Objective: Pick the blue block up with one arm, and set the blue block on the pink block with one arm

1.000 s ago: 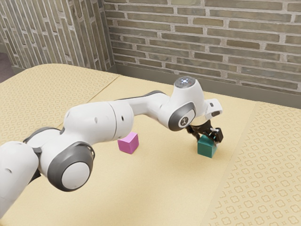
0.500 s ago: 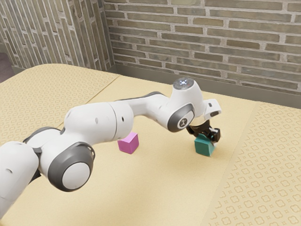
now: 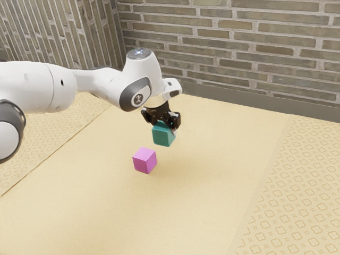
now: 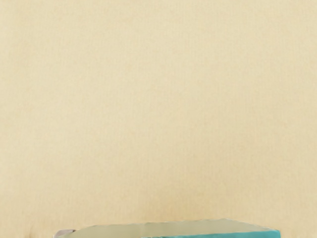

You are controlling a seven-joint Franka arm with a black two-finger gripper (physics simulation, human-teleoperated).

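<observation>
Reaching in from the exterior view's left, the arm (image 3: 79,90) stretches nearly level, its wrist bent downward. The gripper (image 3: 161,123) is clenched on the blue block (image 3: 163,136), holding it tilted in the air near the pink block (image 3: 145,160) without touching it. The pink block stands well in from the table's (image 3: 223,207) edges.

1. The tabletop (image 3: 212,207) is a plain sandy tan, and it's the same tan surface (image 4: 158,99) in the wrist view.
2. A patterned panel (image 3: 300,207) with a small geometric print runs down the exterior view's right. A second patterned panel (image 3: 53,133) lies on its left.
3. A grey-brown brick wall (image 3: 239,37) stands behind the table and meets a side brick wall (image 3: 58,32) at a corner.
4. A dark strip (image 3: 255,99) runs along the back wall's base.
</observation>
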